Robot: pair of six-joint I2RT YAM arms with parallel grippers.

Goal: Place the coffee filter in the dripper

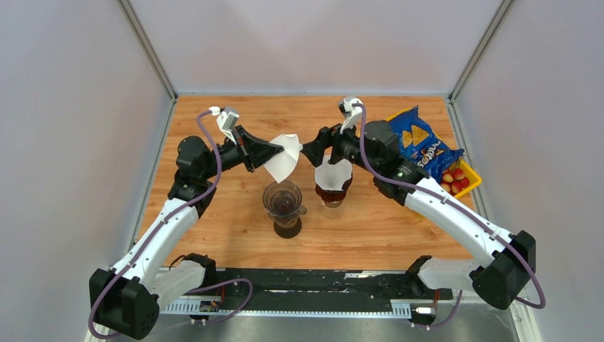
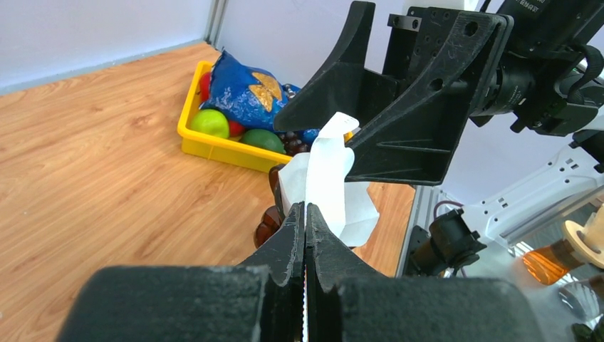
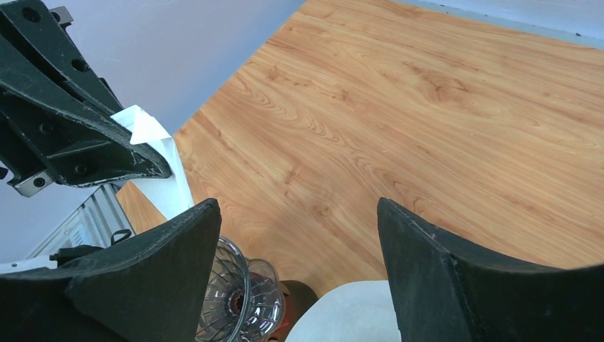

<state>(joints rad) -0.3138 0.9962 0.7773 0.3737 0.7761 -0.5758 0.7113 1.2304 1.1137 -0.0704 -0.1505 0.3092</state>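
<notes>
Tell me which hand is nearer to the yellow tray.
Right. The right hand hangs open left of the yellow tray, mid-table; the left hand, shut on the coffee filter, faces it from farther left.

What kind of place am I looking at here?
Most likely a robot testing booth, not a kitchen: a left arm and right arm mounted at a wooden table, plain walls around it, props like a glass dripper and a yellow tray of snacks.
</notes>
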